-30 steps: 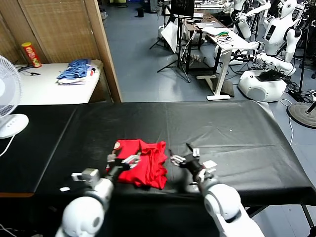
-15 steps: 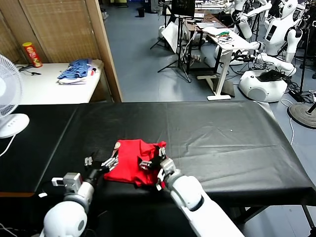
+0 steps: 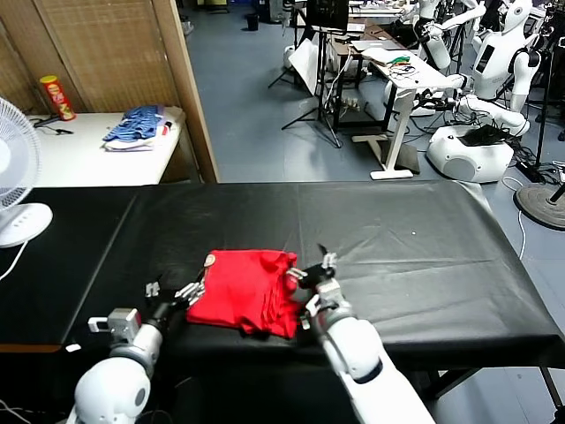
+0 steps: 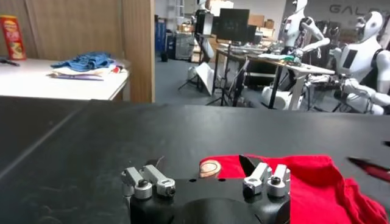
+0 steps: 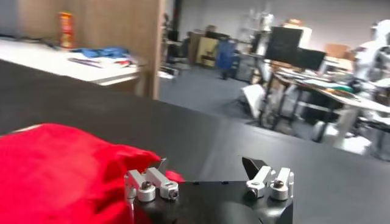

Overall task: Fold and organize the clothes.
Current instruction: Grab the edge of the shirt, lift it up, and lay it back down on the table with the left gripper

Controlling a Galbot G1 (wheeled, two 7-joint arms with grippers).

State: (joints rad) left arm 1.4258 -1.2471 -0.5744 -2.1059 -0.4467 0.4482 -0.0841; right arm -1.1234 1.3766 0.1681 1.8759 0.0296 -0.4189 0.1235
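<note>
Grippers (image 3: 174,291) (image 3: 309,269) open, flanking T-shirt (image 3: 243,290)

Both arms reach forward low from the near edge, left gripper (image 3: 174,292) and right gripper (image 3: 311,271) each with jaws spread wide, nothing held.

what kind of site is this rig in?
Looks like a robotics lab or test floor. Other white humanoid robots stand in the background, next to desks with monitors and camera stands. The red T-shirt lies on a black-covered table like a test bench.
</note>
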